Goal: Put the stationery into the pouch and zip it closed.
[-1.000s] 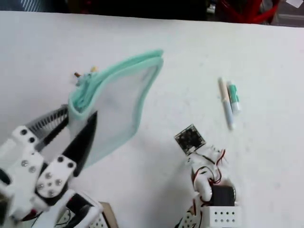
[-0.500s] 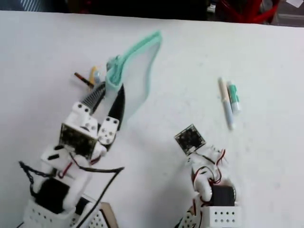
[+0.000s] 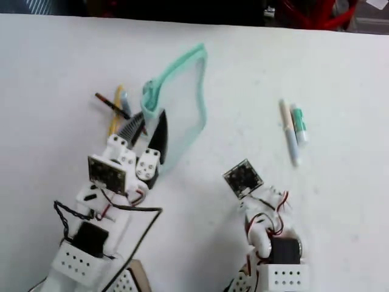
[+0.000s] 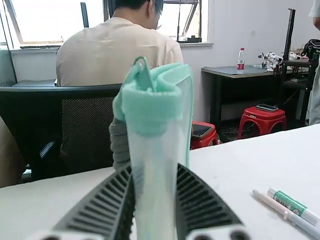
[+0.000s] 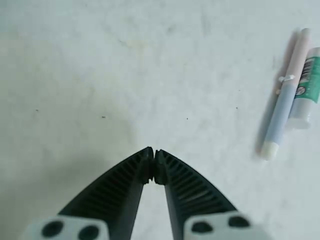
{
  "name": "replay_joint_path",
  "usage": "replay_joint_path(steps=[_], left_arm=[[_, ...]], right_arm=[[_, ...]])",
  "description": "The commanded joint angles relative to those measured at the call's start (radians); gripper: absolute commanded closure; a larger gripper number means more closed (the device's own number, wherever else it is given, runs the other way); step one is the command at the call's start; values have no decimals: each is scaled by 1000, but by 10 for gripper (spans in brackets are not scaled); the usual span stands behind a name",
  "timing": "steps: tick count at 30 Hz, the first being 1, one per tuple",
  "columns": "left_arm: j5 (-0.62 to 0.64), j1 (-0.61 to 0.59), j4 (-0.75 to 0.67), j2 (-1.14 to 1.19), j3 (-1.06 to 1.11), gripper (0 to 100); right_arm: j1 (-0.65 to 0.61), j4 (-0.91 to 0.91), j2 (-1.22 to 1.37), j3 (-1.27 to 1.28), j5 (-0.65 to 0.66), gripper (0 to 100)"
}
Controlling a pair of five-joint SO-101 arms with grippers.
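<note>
Packing looks barely begun: left gripper [image 3: 148, 131] clamps the mint-trimmed translucent pouch [image 3: 182, 97], right gripper [image 5: 153, 164] sits closed and empty, pale and green-capped pens [image 3: 292, 132] lie loose outside.

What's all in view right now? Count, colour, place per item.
Translucent mesh pouch with mint-green trim: 1, mint and clear, held up on edge over the table's left half.
Pale blue-and-white pen: 1, lying flat on the table's right side.
Green-and-white marker: 1, lying right alongside that pen.
Loose pencils and pens: about 3, yellow, dark brown and blue, crossed in a pile beside the pouch; exact count unclear.
Table: 1, white.
Left gripper: shut on the pouch's lower end.
Right gripper: shut, empty, above bare table short of the pen.
</note>
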Motion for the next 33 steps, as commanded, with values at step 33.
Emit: replay_joint_path(steps=[33], left_arm=[[86, -2, 170, -7, 78, 868]], right_arm=[[10, -82, -5, -684, 5, 954]])
